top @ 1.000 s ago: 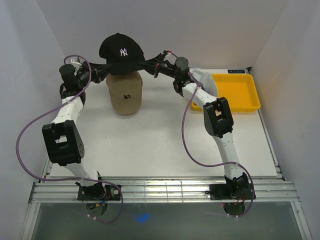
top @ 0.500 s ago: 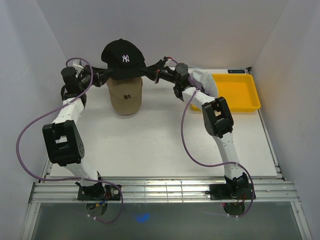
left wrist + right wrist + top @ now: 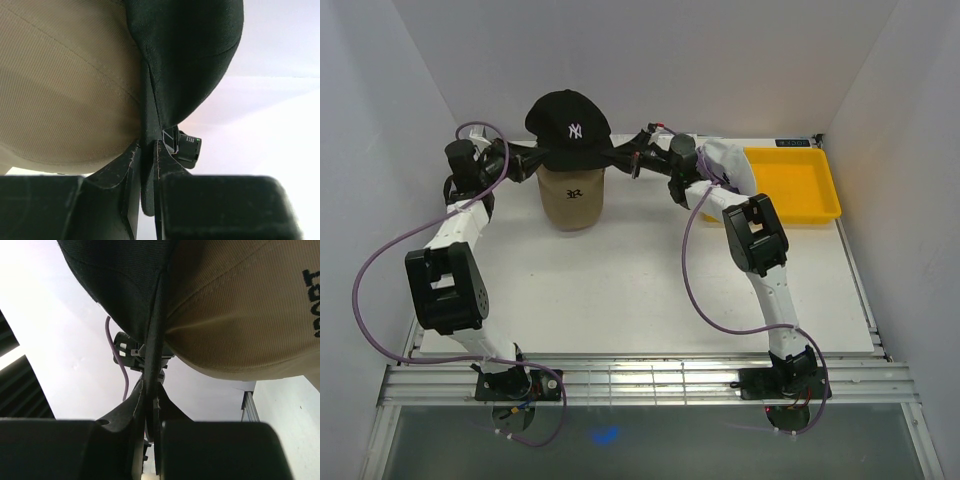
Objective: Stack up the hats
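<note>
**Inspector:** Along the table's [image 3: 620, 290] far edge, left of middle, your left gripper [image 3: 527, 160] pinches the black cap [image 3: 568, 125] by its rim. That cap is over the tan cap [image 3: 570, 198]. Your right gripper [image 3: 622, 155] pinches the opposite rim.

**Operator:** Progress?

**Inspector:** Second cap still being lowered, not yet released. Lowering and release, I judge, remain.

The black fabric baseball cap with white logo [image 3: 568, 128] covers the crown of the tan fabric cap [image 3: 570, 200] marked with a dark "R". Both logos face the table's near edge.
</note>
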Controlling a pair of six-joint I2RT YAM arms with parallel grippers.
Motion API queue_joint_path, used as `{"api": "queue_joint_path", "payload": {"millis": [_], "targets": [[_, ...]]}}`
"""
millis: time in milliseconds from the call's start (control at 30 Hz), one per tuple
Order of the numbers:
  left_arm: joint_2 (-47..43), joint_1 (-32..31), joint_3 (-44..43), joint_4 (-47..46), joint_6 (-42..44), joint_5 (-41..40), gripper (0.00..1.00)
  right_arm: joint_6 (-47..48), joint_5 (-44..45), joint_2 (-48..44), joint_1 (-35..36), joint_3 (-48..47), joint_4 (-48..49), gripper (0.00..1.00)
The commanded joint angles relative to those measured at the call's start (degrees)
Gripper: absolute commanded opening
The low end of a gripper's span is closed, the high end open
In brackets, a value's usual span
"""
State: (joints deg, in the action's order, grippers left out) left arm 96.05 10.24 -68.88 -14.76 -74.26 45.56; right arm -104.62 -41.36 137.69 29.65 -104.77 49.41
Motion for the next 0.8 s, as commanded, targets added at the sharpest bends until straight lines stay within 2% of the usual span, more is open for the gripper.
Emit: {"api": "queue_joint_path", "payload": {"millis": [0, 367, 767], "targets": [[-5.61, -1.89, -0.03, -0.88, 2.36, 5.06, 0.00, 8.20, -4.69, -3.65, 2.96, 1.94, -3.62, 0.08], [-7.63, -1.71, 1.82, 2.10, 6.49, 5.15, 0.00, 15.32, -6.01, -5.50, 3.31, 2.20, -9.33, 0.08], [-9.21, -1.45, 1.29, 11.94, 13.87, 2.78, 0.00, 20.59, -6.18, -7.61, 4.36, 6.42, -11.70, 0.08]]}}
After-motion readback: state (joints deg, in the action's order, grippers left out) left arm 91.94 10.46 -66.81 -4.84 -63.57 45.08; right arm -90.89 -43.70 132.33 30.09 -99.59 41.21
